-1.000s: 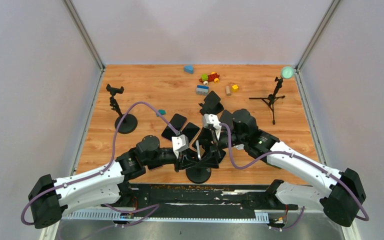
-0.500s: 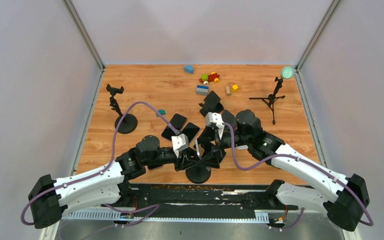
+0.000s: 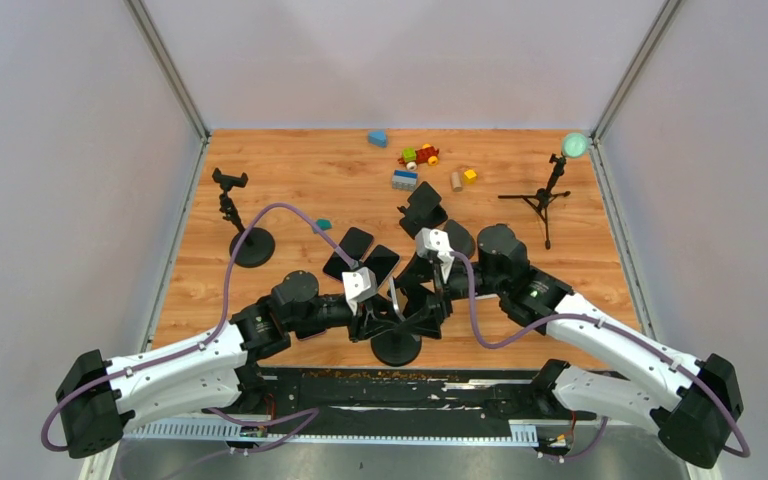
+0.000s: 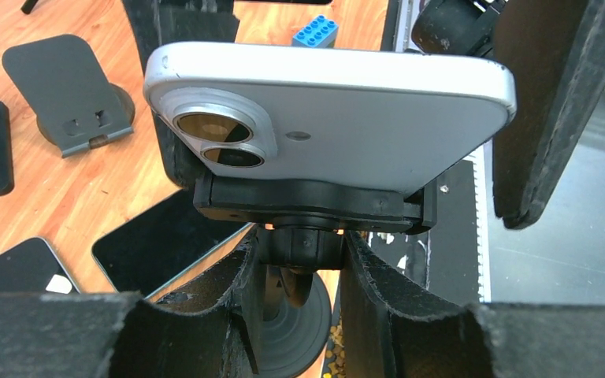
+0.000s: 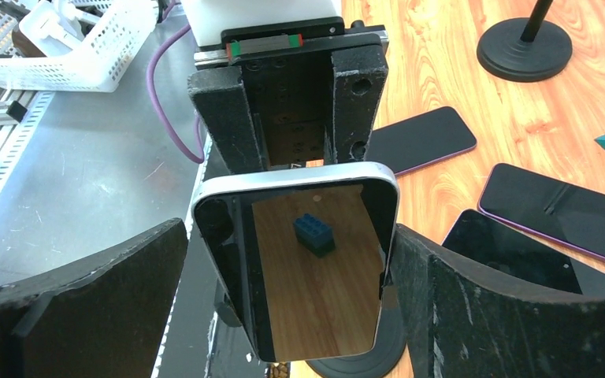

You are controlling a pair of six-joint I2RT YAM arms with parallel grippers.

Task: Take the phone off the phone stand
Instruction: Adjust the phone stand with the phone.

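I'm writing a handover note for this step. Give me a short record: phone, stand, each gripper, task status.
phone: silver phone, held in the stand's clamp
phone stand: black phone stand, upright, round base on the table
left gripper: left gripper shut on the stand's stem, just under the clamp
right gripper: right gripper open, a finger on each side of the phone
task status: phone not yet removed
nearby: dark phones lying flat on the table
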